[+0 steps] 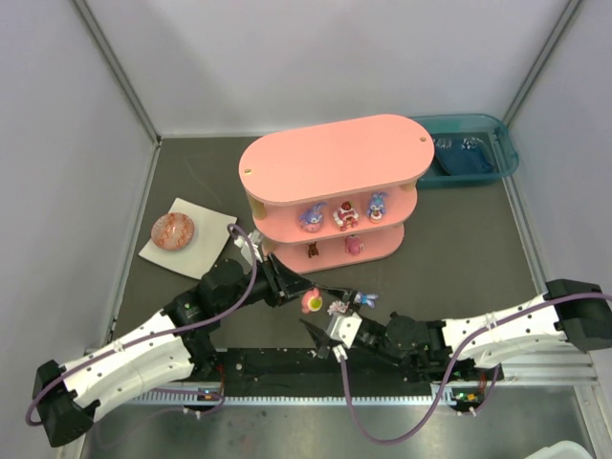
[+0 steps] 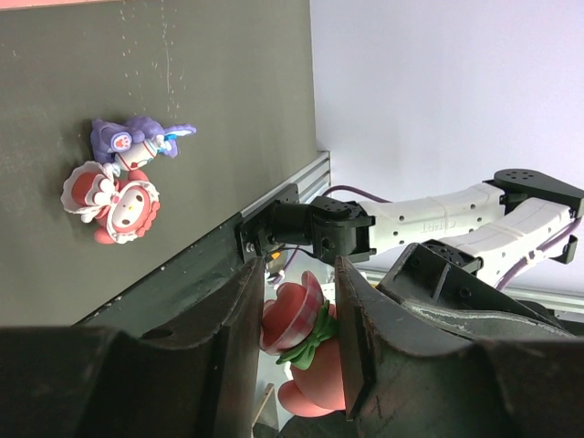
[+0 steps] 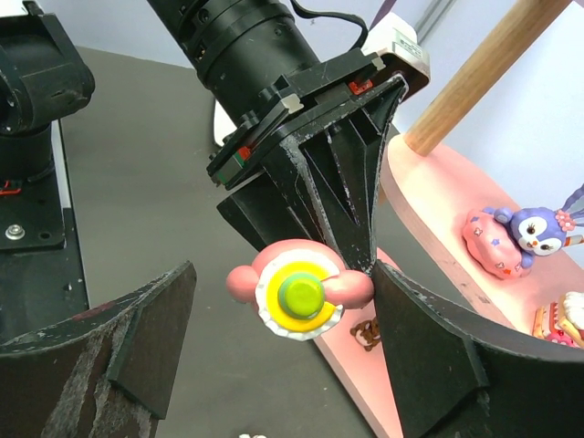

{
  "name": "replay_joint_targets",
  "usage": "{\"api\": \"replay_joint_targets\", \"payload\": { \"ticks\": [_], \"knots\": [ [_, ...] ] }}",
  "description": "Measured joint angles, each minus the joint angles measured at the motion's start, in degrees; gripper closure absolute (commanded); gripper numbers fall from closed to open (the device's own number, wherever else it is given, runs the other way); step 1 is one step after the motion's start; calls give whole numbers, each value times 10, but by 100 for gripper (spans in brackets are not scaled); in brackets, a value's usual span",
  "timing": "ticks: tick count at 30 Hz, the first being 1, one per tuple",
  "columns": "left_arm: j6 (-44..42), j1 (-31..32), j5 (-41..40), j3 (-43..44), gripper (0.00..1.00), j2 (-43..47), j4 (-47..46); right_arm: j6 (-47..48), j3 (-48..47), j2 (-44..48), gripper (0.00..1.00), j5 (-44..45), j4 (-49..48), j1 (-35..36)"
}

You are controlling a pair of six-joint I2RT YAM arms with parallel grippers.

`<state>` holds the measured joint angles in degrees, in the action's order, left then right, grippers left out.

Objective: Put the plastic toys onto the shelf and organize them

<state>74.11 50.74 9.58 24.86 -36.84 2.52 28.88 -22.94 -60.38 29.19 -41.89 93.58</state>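
Note:
My left gripper [image 1: 304, 298] is shut on a pink toy with a green bow and a yellow-green disc [image 2: 306, 338], held above the table in front of the pink three-tier shelf [image 1: 335, 158]. My right gripper [image 1: 323, 322] is open and empty, its fingers either side of that held toy [image 3: 299, 290] but apart from it. A purple bunny-eared toy [image 2: 137, 139] and a red-and-white one [image 2: 114, 201] lie together on the table. Three toys stand on the middle tier [image 1: 345, 217] and two on the lower tier [image 1: 353, 245].
A brown-red speckled ball [image 1: 174, 230] sits on a white square plate at the left. A teal bin [image 1: 469, 148] stands at the back right behind the shelf. The two loose toys [image 1: 349, 304] lie well below both grippers. Grey walls close in the table.

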Motion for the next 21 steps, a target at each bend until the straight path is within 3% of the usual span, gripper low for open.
{"api": "replay_joint_targets", "payload": {
  "ticks": [21],
  "knots": [
    [21, -14, 27, 0, 100, 6, -4, 31, 0, 3, 52, 6, -7, -1]
  ]
}}
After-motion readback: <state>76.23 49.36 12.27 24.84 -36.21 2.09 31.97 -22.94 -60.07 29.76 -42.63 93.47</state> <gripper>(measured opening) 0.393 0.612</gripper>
